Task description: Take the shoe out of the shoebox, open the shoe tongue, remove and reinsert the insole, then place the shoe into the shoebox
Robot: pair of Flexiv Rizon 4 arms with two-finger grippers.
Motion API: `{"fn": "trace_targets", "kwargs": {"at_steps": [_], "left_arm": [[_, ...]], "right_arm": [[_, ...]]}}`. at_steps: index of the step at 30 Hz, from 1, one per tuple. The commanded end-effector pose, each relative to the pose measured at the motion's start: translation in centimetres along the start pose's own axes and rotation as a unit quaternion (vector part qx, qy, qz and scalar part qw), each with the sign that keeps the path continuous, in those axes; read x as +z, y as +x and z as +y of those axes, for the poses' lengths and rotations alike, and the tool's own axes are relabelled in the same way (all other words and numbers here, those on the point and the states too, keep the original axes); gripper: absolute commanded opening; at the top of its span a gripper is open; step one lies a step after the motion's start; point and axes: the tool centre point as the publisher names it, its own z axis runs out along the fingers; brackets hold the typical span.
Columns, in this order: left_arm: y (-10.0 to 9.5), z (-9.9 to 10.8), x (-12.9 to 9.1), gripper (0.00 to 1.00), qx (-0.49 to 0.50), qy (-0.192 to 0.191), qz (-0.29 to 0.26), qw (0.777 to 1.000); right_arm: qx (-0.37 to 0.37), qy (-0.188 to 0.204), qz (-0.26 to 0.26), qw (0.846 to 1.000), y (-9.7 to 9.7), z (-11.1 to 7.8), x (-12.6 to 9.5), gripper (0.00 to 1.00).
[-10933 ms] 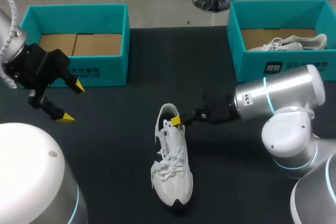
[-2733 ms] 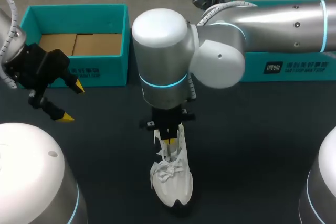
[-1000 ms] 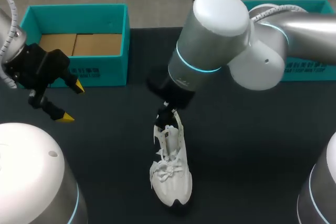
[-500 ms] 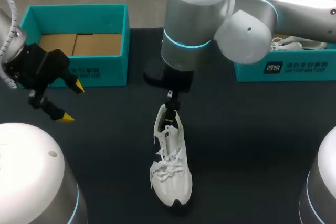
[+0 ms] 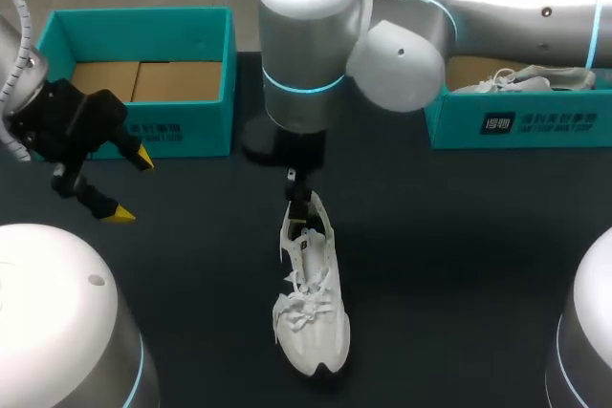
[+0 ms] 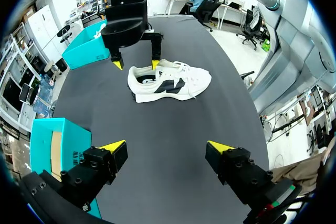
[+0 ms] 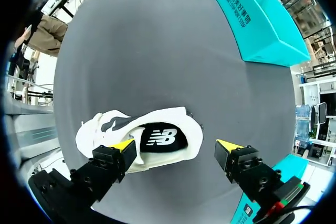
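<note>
A white shoe (image 5: 311,293) stands on its sole in the middle of the black table (image 5: 459,265), toe toward the near edge. Its dark insole (image 7: 160,139) shows in the heel opening. My right gripper (image 5: 297,190) hangs open just above and behind the heel. In its own view the right gripper (image 7: 177,145) spans the heel end of the shoe (image 7: 142,137), gripping nothing. My left gripper (image 5: 124,183) stands open and empty at the left, far from the shoe (image 6: 168,80). The left wrist view shows the left gripper (image 6: 167,148) and, beyond it, the right gripper (image 6: 135,62) at the heel.
An empty teal shoebox (image 5: 143,74) stands at the back left, close to my left gripper. A second teal shoebox (image 5: 507,121) at the back right holds another white shoe (image 5: 521,78). My right arm's large joint (image 5: 306,35) hangs over the table's middle.
My right gripper has shifted a little left, still over the shoe's heel collar, and its arm has swung left. The shoe and my left arm have stayed put.
</note>
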Motion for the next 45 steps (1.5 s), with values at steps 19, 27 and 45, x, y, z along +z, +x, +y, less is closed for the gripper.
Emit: {"fn": "trace_targets", "kwargs": {"at_steps": [19, 27, 45], "left_arm": [[0.0, 0.0, 0.0, 1.00, 0.000, -0.001, 0.000, 1.000], [0.0, 0.0, 0.0, 1.00, 0.000, -0.001, 0.000, 1.000], [0.0, 0.0, 0.0, 1.00, 0.000, -0.001, 0.000, 1.000]], "right_arm": [[0.009, 0.030, 0.020, 0.999, -1.1, 0.0, 4.6, 1.00], [0.011, 0.035, 0.014, 0.999, -1.2, -0.4, 4.9, 0.00], [0.042, 0.035, -0.023, 0.998, -0.2, -1.6, 1.2, 0.00]]}}
